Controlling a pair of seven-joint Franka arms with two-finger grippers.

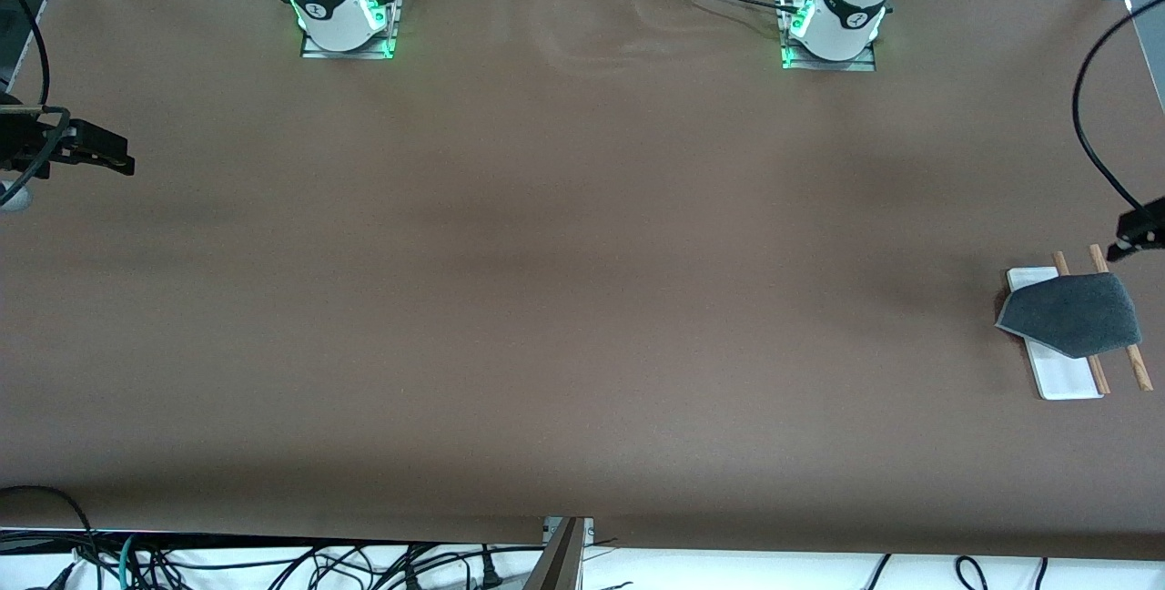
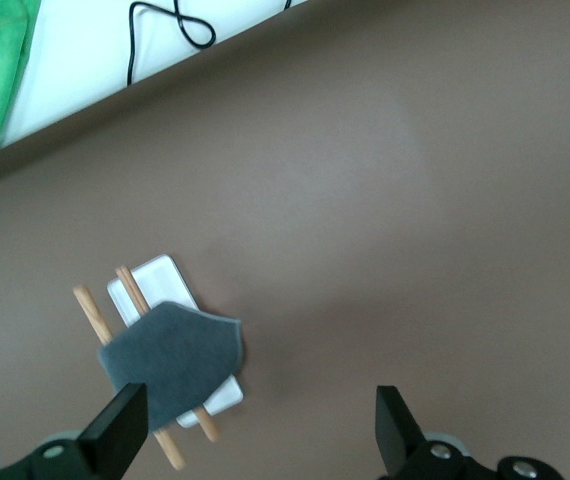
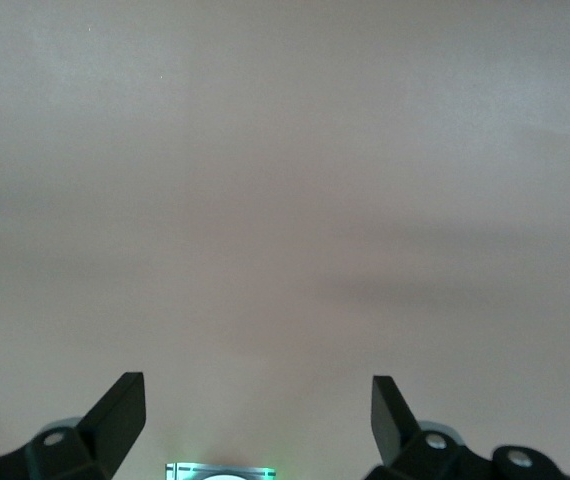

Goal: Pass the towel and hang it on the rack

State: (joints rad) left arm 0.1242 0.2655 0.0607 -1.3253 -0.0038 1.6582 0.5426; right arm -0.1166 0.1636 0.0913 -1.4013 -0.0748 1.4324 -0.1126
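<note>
Seen across a wide brown table (image 1: pixel 546 299). Draped over a small rack (image 1: pixel 1065 382) with a flat white rectangular base and two thin light-wood rods: a small dark grey soft cloth towel (image 1: pixel 1074 312) with a pale stitched edge, toward the left arm's end of the table. Hanging already, by the look of it, so the task seems done or nearly so.

High above the rack, up in the air: the left gripper (image 2: pixel 260 425), black fingers spread wide, holding nothing; towel directly below and slightly to one side of its fingertips.

Well apart from all this, over bare table at the other end: the right gripper (image 3: pixel 258 415), also spread wide and empty, waiting.

Probably light, limp and easily dragged off the rods. Best pinched at a free corner or the stitched edge, not mid-fold.
</note>
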